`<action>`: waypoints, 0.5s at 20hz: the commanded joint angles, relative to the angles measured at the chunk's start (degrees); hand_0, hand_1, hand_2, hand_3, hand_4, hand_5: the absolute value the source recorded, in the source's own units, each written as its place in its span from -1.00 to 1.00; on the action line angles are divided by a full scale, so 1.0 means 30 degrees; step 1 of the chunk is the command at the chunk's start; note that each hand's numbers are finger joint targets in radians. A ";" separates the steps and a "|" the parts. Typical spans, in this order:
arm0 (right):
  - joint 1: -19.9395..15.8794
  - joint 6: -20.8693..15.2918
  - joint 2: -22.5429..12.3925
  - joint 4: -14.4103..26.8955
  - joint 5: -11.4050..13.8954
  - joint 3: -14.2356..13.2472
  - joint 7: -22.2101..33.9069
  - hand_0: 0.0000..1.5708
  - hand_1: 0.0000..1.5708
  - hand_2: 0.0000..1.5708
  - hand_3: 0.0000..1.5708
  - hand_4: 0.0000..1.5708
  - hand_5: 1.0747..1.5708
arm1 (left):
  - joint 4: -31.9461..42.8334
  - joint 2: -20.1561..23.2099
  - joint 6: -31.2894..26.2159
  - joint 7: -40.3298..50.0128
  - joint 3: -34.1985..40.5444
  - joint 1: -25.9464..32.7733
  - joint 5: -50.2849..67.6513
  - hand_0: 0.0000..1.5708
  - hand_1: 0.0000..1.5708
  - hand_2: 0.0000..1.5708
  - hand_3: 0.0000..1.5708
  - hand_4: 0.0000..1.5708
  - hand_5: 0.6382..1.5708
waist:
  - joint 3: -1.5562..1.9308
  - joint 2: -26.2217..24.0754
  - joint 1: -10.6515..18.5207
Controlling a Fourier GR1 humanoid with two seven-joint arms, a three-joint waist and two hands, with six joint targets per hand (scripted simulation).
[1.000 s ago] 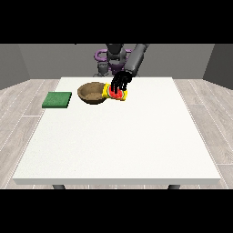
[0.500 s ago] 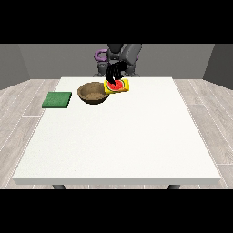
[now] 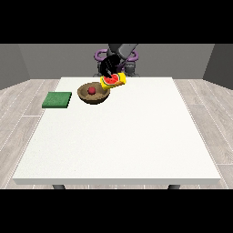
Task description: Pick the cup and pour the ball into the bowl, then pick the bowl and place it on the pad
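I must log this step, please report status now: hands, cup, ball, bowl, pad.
One hand holds cup tipped over bowl. Ball in bowl. Pad bare, nothing between.

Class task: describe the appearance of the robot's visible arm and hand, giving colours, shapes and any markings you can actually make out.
One arm shows, a smooth grey limb that darkens towards the hand. The hand at its end is black and rounded in outline. Purple ring-shaped parts sit on either side of the grey body behind it. No cables, markings or sleeves can be made out.
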 commanded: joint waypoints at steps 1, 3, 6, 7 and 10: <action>0.0713 0.0035 -0.0360 -0.0250 -0.0506 -0.0732 0.0352 -1.00 -1.00 -1.00 -1.00 -0.52 0.97 | -0.1131 0.1000 0.1898 -0.1294 0.2066 0.1232 0.2133 0.91 0.91 1.00 1.00 0.28 0.89 | -0.0026 -0.0458 0.0499; 0.1011 0.0179 -0.0417 -0.0464 -0.0449 -0.0647 0.0326 -1.00 -1.00 -1.00 -1.00 -0.52 0.97 | -0.1958 0.0989 0.3053 -0.1932 0.4287 0.2019 0.4758 0.62 0.62 0.95 0.88 0.22 0.83 | -0.0067 -0.0346 0.0678; 0.1990 0.0835 -0.0495 -0.0702 -0.1067 -0.0994 0.0092 -1.00 -1.00 -1.00 -1.00 -0.52 0.97 | -0.3077 0.2686 0.3982 -0.3504 0.6858 0.2158 0.7622 0.42 0.42 0.88 0.89 0.21 0.95 | -0.0065 -0.0709 0.0621; 0.2136 0.0924 -0.0439 -0.1121 -0.0958 -0.0774 0.0034 -1.00 -1.00 -1.00 -1.00 -0.54 0.97 | -0.3381 0.3292 0.4430 -0.4132 0.7825 0.2530 0.8764 0.59 0.59 1.00 1.00 -0.01 1.00 | -0.0095 -0.0511 0.0568; 0.1744 0.0579 -0.0621 -0.1308 -0.1019 -0.1246 -0.0047 -1.00 -1.00 -1.00 -1.00 -0.51 0.98 | -0.5010 0.3699 0.5436 -0.6820 0.9960 0.3958 1.1980 0.58 0.58 1.00 1.00 -0.03 0.99 | -0.0147 0.0461 0.1270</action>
